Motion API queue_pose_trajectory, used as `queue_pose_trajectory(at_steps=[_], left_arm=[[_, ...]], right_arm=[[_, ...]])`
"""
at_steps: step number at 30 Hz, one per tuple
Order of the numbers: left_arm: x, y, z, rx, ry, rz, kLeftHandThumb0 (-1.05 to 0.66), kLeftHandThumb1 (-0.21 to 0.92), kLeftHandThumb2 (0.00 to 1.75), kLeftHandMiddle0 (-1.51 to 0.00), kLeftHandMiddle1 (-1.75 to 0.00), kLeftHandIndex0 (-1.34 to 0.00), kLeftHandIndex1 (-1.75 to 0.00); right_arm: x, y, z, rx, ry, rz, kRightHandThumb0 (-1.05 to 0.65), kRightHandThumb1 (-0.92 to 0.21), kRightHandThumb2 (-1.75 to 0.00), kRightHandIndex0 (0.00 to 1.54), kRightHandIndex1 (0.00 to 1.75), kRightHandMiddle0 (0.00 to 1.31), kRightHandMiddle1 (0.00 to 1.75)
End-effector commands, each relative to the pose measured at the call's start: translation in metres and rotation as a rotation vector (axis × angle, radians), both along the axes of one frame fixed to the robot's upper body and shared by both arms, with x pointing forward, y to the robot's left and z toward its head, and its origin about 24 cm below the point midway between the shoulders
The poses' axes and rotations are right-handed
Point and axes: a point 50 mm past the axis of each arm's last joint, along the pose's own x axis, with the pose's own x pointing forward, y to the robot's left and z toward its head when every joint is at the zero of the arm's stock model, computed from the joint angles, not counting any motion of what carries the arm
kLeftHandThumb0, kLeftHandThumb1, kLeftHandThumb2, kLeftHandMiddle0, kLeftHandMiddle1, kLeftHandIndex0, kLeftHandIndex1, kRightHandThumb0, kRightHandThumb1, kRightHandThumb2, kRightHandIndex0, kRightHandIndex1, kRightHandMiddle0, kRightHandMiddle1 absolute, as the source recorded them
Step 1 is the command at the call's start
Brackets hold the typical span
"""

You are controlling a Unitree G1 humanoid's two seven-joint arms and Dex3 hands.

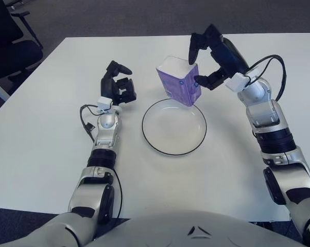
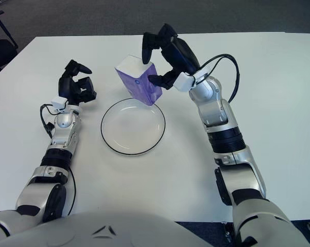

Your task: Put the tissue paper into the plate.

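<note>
The tissue paper (image 1: 178, 85), a purple soft pack with a white top face, has the right hand (image 1: 209, 56) open at its right side: one finger is near the top far edge, another by the lower right face. The pack leans tilted at the far rim of the plate (image 1: 174, 146), low corner just above or maybe touching the rim, can't tell which. The plate is white with a dark edge, sits mid-table between the two arms, nothing in it. The left hand (image 1: 117, 86) shows left of the plate, fingers curled, gripping nothing, idle. The white table (image 1: 47, 154) is otherwise bare; a dark chair (image 1: 8, 46) stands off the far left corner. Handling guess: the pack looks light, soft-sided, plastic wrap probably a bit slick, so it will dent under finger pressure instead of breaking; not fragile. The squeeze across two opposite faces is the right hold, near the middle so it doesn't swing; the hand has no hold on the pack now. Risk: the pack could slide out or land on the rim and tip off onto the table. Task looks nearly done; the pack needs to be gripped, come slightly nearer to the plate's centre, then be released.
</note>
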Motion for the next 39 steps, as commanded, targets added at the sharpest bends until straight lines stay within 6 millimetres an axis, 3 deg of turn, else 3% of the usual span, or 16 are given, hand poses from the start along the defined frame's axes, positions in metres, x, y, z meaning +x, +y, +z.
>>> queue_pose_trajectory(at_steps=[1, 23, 39], left_arm=[[-0.038, -0.002, -0.077, -0.062, 0.279, 0.043, -0.46, 0.39, 1.23, -1.3, -1.75, -0.56, -1.75], [-0.037, -0.001, -0.078, -0.066, 0.264, 0.048, -0.46, 0.38, 1.24, -1.32, -1.75, -0.56, -1.75], [-0.037, 0.0, -0.078, -0.068, 0.266, 0.044, -0.46, 0.38, 1.24, -1.32, -1.75, -0.56, -1.75]], right_arm=[[-0.007, 0.014, 0.008, -0.02, -0.065, 0.076, 0.0, 0.05, -1.74, 0.87, 1.75, 0.67, 1.75], [-0.031, 0.016, -0.001, -0.119, -0.073, 0.168, 0.0, 0.04, -1.73, 0.87, 1.75, 0.66, 1.75], [-0.033, 0.011, -0.01, -0.209, -0.059, 0.19, 0.0, 0.06, -1.75, 0.87, 1.75, 0.69, 1.73]])
